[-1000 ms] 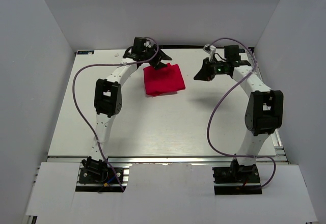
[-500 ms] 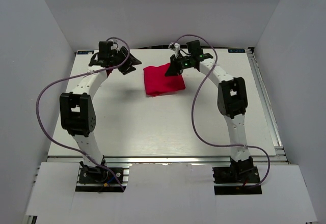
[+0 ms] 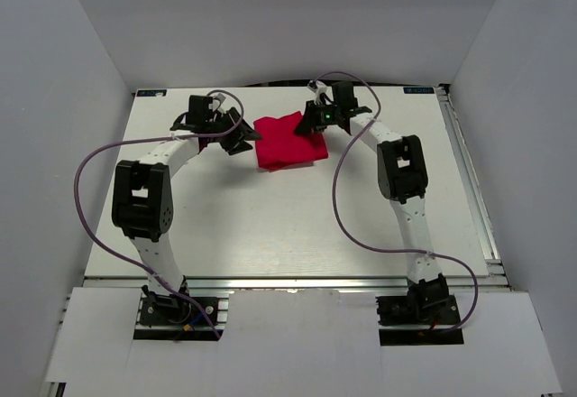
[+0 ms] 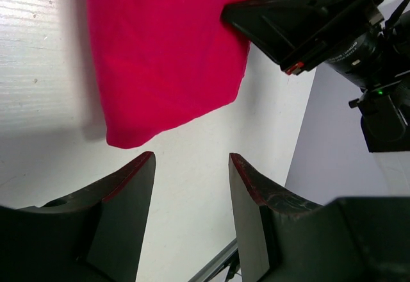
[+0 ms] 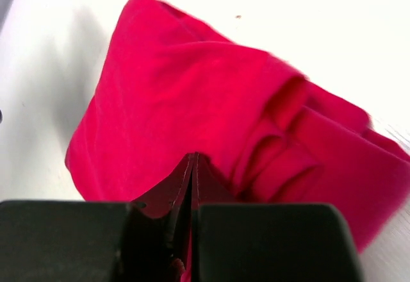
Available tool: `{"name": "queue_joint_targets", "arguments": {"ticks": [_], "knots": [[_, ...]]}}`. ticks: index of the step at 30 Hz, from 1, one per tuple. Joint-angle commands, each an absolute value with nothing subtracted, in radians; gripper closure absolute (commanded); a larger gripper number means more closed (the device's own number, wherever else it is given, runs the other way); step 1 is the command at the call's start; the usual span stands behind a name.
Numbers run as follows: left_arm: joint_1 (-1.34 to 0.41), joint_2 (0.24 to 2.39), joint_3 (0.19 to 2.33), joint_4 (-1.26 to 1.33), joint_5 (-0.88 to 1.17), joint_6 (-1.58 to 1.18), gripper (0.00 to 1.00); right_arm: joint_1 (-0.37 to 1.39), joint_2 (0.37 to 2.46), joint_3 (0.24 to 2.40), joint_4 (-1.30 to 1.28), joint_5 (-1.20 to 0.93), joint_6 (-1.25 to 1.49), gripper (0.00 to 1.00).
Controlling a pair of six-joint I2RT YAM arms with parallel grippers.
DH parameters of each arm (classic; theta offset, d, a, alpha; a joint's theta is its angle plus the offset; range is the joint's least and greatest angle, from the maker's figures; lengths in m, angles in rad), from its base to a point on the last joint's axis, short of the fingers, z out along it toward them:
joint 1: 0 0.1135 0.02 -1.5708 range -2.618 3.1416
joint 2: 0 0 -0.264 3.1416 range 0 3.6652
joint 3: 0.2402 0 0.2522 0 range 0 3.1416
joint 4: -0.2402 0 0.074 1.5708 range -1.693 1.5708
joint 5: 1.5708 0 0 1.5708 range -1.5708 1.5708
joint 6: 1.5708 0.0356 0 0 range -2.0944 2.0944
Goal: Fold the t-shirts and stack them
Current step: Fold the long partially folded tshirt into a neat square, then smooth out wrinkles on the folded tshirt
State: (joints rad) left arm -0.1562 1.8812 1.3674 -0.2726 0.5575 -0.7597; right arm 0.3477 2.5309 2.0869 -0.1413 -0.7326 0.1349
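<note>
The red t-shirt (image 3: 288,143) lies folded into a small square on the white table, far centre. My left gripper (image 3: 242,136) is open and empty just off the shirt's left edge. In the left wrist view its fingers (image 4: 191,166) stand apart over bare table, with the shirt (image 4: 166,51) just beyond them. My right gripper (image 3: 306,124) is at the shirt's far right corner. In the right wrist view its jaws (image 5: 193,159) are pressed together with the tips over the shirt (image 5: 192,90). No cloth shows pinched between them. The right gripper also shows in the left wrist view (image 4: 301,19).
White walls close in the table on the left, back and right. The table's metal front rail (image 3: 288,281) runs along the near edge. Purple cables loop from both arms over the table (image 3: 347,216).
My right arm swung left from the far right side to the shirt's far right corner. My left gripper drew away to the left, then came back to the shirt's left edge.
</note>
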Motion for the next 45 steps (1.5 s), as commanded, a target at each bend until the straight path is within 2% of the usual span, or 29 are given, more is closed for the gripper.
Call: {"name": "queue_joint_targets", "arguments": {"ticks": [1, 8, 15, 20, 24, 28, 38, 45], "knots": [[-0.155, 1.824, 1.342, -0.229, 0.592, -0.752, 0.4, 0.298, 2.52, 2.03, -0.005, -0.709, 0.326, 0.98], [-0.156, 1.835, 1.328, -0.216, 0.618, -0.755, 0.4, 0.241, 2.534, 1.899, 0.143, -0.811, 0.505, 0.98], [-0.17, 1.842, 1.333, -0.213, 0.617, -0.759, 0.4, 0.233, 2.542, 1.902, 0.158, -0.847, 0.543, 0.96], [-0.189, 1.862, 1.353, -0.21, 0.635, -0.752, 0.4, 0.232, 2.508, 1.896, 0.44, -1.046, 0.764, 0.96], [-0.213, 1.896, 1.384, -0.204, 0.667, -0.741, 0.41, 0.23, 2.482, 1.924, 0.604, -1.075, 0.874, 0.96], [-0.235, 1.933, 1.414, -0.186, 0.693, -0.738, 0.41, 0.232, 2.497, 1.95, 0.579, -1.045, 0.885, 0.95], [-0.253, 1.974, 1.431, -0.172, 0.704, -0.75, 0.41, 0.232, 2.62, 2.065, 0.421, -0.786, 0.819, 0.91], [-0.253, 1.954, 1.401, -0.16, 0.693, -0.758, 0.41, 0.236, 2.638, 2.039, 0.359, -0.778, 0.795, 0.92]]}}
